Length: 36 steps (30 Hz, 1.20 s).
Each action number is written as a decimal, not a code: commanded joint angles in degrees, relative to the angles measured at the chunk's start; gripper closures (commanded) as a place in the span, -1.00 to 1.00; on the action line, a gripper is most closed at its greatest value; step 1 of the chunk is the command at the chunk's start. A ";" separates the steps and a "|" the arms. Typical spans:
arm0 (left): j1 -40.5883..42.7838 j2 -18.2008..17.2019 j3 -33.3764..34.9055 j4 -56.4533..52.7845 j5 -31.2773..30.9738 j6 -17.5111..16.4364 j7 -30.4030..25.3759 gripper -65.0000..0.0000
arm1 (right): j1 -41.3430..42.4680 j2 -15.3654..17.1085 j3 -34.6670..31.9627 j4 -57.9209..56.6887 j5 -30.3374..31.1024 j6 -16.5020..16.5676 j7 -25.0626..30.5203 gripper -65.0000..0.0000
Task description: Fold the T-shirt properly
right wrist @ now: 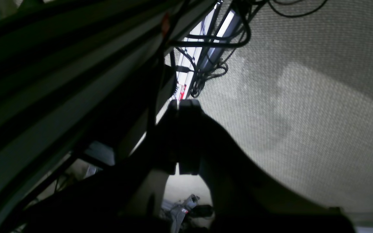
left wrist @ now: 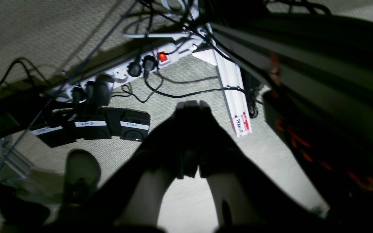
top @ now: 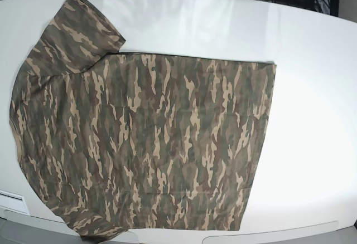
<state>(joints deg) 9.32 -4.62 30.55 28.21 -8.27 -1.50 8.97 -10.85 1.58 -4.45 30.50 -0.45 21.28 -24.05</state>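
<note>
The T-shirt (top: 145,138), in green, brown and tan camouflage print, lies spread flat on the white table (top: 312,88) in the base view. Its hem is toward the right, one sleeve at the upper left and the other at the bottom left edge. Neither arm shows in the base view. My left gripper (left wrist: 191,105) is shut with nothing in it, hanging at about table height over the carpet. In the right wrist view my right gripper (right wrist: 184,103) is also shut and empty, beside the table's underside frame.
A white power strip (left wrist: 131,69) with a lit red switch, black plugs, labelled black adapters (left wrist: 134,124) and cables lie on the carpet. A white table leg (left wrist: 235,97) stands nearby. The dark frame (right wrist: 60,74) runs close beside the right gripper.
</note>
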 commanded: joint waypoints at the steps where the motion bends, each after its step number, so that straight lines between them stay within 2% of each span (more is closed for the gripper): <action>1: 1.57 -0.42 0.15 2.16 1.14 -1.14 0.76 1.00 | -1.97 0.37 -0.11 1.29 0.00 0.02 -0.48 1.00; 4: 5.62 -2.45 0.15 8.52 3.82 -1.42 2.84 1.00 | -7.19 0.98 -0.11 6.27 0.46 0.07 -0.76 1.00; 7: 10.03 -5.09 0.15 15.47 3.76 -1.38 5.27 1.00 | -12.90 2.16 -0.11 13.03 1.77 3.80 -1.38 1.00; 9: 13.18 -7.08 0.15 20.31 3.76 -1.40 7.34 1.00 | -16.98 3.28 -0.11 18.14 4.04 5.11 -2.67 1.00; 13: 19.78 -11.93 0.15 30.38 3.76 -1.57 9.79 1.00 | -24.76 5.62 -0.09 29.40 8.13 7.23 -8.63 1.00; 15: 23.08 -14.60 0.15 35.63 3.74 -1.70 11.08 1.00 | -28.37 7.10 -0.09 35.19 9.77 7.28 -12.31 1.00; 17: 26.43 -17.38 0.15 41.00 3.50 -3.34 13.18 1.00 | -31.98 8.57 -0.09 40.76 11.13 7.50 -15.50 1.00; 21: 33.48 -24.09 0.15 52.26 2.05 -6.82 15.69 1.00 | -39.43 11.30 -0.09 51.71 14.53 10.29 -18.25 1.00; 24: 38.73 -29.44 0.13 60.52 2.16 -6.88 16.50 1.00 | -45.51 12.74 0.02 59.89 16.35 9.79 -18.67 1.00; 26: 41.83 -32.85 0.13 65.90 2.80 -6.34 17.33 1.00 | -49.40 12.90 0.02 65.40 16.09 7.89 -18.67 1.00; 33: 51.19 -40.98 0.13 83.30 13.35 -0.26 21.68 1.00 | -60.81 12.87 0.07 84.96 13.25 5.05 -18.67 1.00; 36: 54.03 -43.91 0.09 89.00 18.03 2.36 22.03 1.00 | -64.15 12.87 0.07 92.56 9.75 3.54 -18.67 1.00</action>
<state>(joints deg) 62.48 -48.07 30.44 116.40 9.98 0.73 31.24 -74.11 14.35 -4.45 122.43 8.69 24.45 -43.13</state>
